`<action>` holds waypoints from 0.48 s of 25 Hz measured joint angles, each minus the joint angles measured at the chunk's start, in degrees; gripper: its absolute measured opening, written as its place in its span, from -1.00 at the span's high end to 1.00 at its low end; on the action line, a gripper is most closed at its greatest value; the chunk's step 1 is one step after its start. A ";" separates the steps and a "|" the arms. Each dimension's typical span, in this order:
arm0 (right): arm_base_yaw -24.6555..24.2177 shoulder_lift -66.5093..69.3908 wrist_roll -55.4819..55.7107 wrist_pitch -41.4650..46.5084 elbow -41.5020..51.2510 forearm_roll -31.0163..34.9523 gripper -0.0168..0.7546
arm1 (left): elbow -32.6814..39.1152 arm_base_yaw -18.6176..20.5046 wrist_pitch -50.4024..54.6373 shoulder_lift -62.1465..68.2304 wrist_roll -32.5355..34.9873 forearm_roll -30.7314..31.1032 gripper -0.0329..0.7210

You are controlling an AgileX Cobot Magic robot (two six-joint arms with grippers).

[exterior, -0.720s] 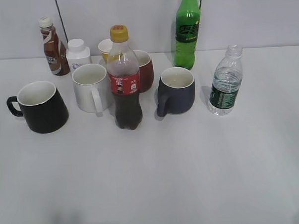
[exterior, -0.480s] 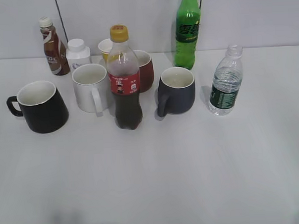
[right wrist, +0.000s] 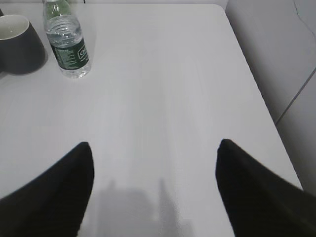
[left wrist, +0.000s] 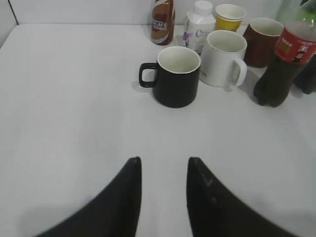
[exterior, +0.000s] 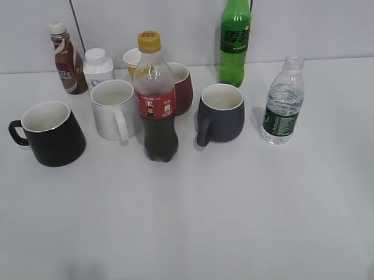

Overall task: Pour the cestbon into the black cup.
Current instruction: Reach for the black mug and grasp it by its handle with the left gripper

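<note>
The cestbon (exterior: 282, 101), a small clear ribbed bottle with a dark green label and no cap, stands upright at the right of the table; it also shows in the right wrist view (right wrist: 65, 42). The black cup (exterior: 50, 133), white inside, handle to the left, stands at the left; it also shows in the left wrist view (left wrist: 176, 76). My left gripper (left wrist: 163, 160) is open and empty, well short of the black cup. My right gripper (right wrist: 154, 144) is wide open and empty, well short of the bottle. Neither gripper shows in the exterior view.
Between the two stand a white mug (exterior: 114, 109), a red-labelled cola bottle (exterior: 155, 99), a dark red mug (exterior: 179, 86) and a blue-grey mug (exterior: 222, 113). Behind are a tall green bottle (exterior: 235, 39), a brown drink bottle (exterior: 66, 59), a white jar (exterior: 97, 67) and a yellow cup (exterior: 131, 58).
</note>
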 joint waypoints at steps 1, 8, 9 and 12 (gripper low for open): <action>0.00 0.00 0.00 0.00 0.00 0.00 -0.58 | -0.10 0.00 -0.17 0.00 0.00 -0.29 0.27; 0.00 0.00 0.00 0.00 0.00 0.00 -0.58 | -0.17 0.00 -28.83 3.29 0.00 -0.69 0.27; 0.00 0.00 0.00 -0.05 0.00 0.00 -0.58 | 0.50 0.00 -34.86 4.37 0.00 0.51 0.27; 0.00 0.00 0.00 -0.05 0.00 0.00 -0.58 | 4.26 0.00 -52.02 9.23 0.00 3.65 0.27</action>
